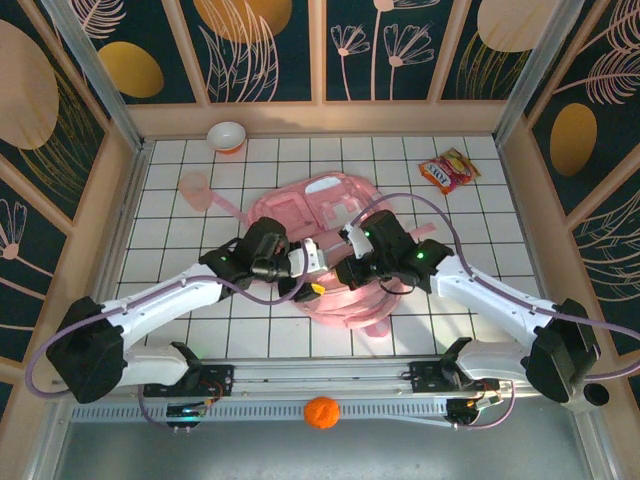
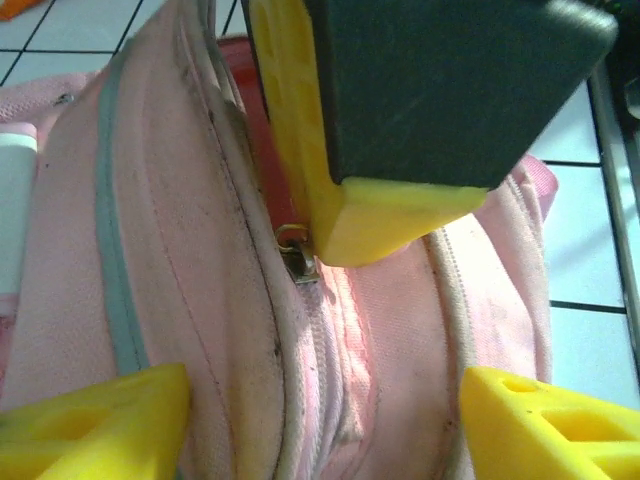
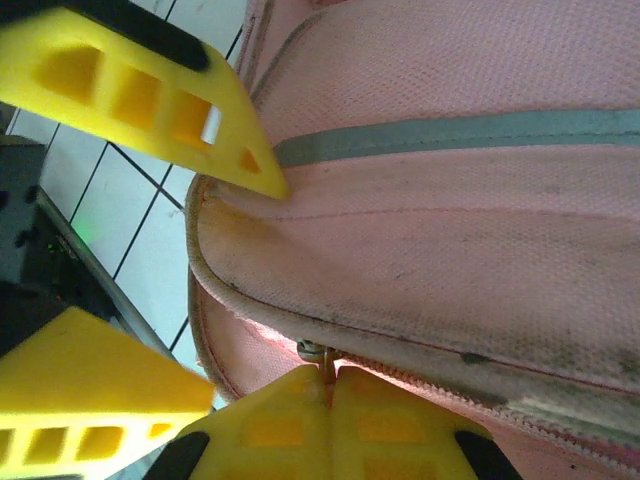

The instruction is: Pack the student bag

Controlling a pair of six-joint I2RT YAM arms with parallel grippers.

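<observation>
A pink backpack (image 1: 310, 205) lies flat in the middle of the tiled table (image 1: 470, 300). Over its near half the left tool (image 1: 310, 275) and the right tool (image 1: 347, 270) meet, just beside each other. A white bowl (image 1: 227, 135) sits at the far edge. A pink cup (image 1: 193, 186) sits toward the far left corner and a snack packet (image 1: 448, 170) toward the far right corner. An orange ball (image 1: 321, 412) rests at the near edge.

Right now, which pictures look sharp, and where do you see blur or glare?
Top view: evenly lit, sharp, frame posts splayed by the wide lens. Left wrist view: the student bag glows washed-out at centre. Right wrist view: bag weave crisp; the lower finger of the left gripper is blurred.
</observation>
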